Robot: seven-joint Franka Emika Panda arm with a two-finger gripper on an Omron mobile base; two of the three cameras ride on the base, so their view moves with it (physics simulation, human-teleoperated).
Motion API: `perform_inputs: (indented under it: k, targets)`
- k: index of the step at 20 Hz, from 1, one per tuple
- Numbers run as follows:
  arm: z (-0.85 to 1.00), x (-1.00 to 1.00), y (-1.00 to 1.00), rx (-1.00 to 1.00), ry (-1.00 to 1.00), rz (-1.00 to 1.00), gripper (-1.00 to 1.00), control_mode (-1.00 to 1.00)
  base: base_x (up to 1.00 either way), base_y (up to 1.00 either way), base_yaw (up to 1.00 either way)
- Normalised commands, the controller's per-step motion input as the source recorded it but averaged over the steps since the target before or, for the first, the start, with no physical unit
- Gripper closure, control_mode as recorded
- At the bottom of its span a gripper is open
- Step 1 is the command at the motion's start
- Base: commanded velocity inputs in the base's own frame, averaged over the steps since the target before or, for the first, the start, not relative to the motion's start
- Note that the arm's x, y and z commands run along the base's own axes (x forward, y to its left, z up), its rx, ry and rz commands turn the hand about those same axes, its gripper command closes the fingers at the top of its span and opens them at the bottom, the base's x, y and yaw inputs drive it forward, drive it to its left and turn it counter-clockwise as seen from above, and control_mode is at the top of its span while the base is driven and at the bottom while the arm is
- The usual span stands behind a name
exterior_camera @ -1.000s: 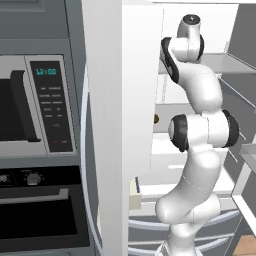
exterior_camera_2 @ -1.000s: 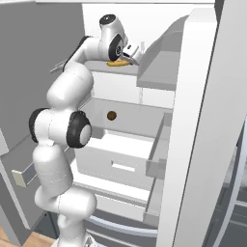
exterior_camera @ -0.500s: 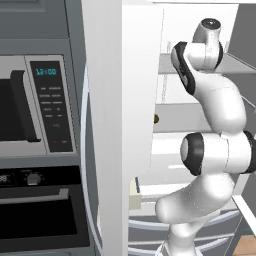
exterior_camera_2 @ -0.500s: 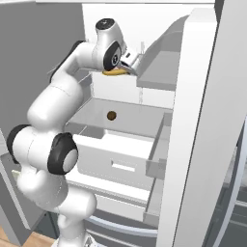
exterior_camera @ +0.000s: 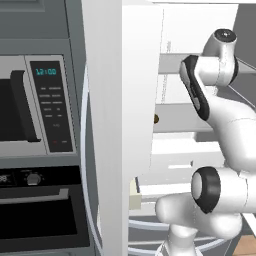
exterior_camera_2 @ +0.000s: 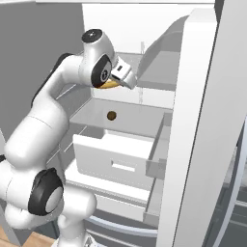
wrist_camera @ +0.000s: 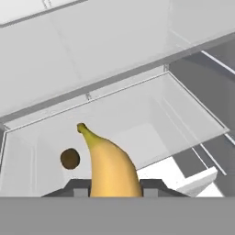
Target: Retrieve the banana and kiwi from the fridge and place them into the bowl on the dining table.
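Kitchen interior, fridge (exterior_camera_2: 202, 120) doors open, white inside; dark microwave column (exterior_camera: 35, 110) just left of it. White drawer (exterior_camera_2: 120, 154) pulled out under a glass shelf (wrist_camera: 151, 114). Gripper (exterior_camera_2: 117, 79) closed on the banana (wrist_camera: 112, 167), held up inside the fridge above the shelf. Kiwi (exterior_camera_2: 111, 116) sits on the shelf, below and apart from the banana.

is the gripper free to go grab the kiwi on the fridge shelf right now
Probably not yet. The gripper is shut on the banana, so its jaws are taken. The kiwi itself lies in the open on the glass shelf, with nothing over it, so the way looks free once the banana is dropped off.
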Motion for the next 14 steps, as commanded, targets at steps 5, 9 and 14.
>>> perform_inputs:
  k: [5,9,14]
  targets:
    - [0.0,0.0,0.0,0.0,0.0,0.0,1.0,1.0,-0.9,0.0,0.0]
    - [0.0,0.0,0.0,0.0,0.0,0.0,1.0,1.0,-0.95,0.04,0.0]
    - [0.0,0.0,0.0,0.0,0.0,0.0,1.0,1.0,-0.82,0.0,0.02]
